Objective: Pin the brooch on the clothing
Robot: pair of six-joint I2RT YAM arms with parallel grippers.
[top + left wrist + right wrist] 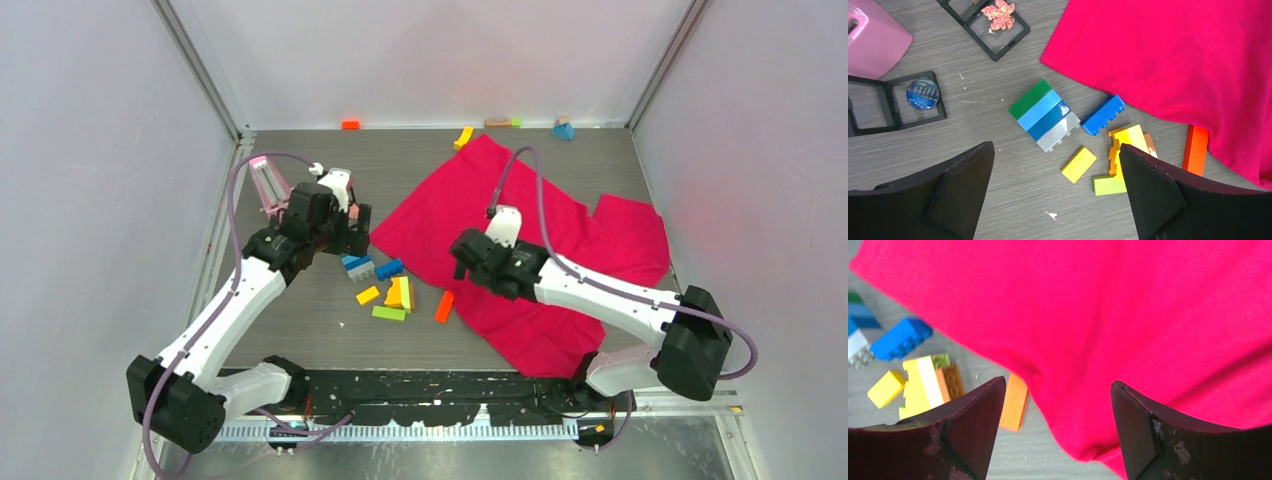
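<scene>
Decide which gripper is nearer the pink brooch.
Left. The left gripper hovers over the toy blocks, with the brooch just beyond them; the right gripper is over the red T-shirt, farther off.

Crimson T-shirt (1173,55), glittery coral-pink brooch (998,13), green, blue, grey striped block stack (1044,115)

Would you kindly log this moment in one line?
left gripper open above blocks | right gripper open above T-shirt | brooch in frame, not picked
</scene>
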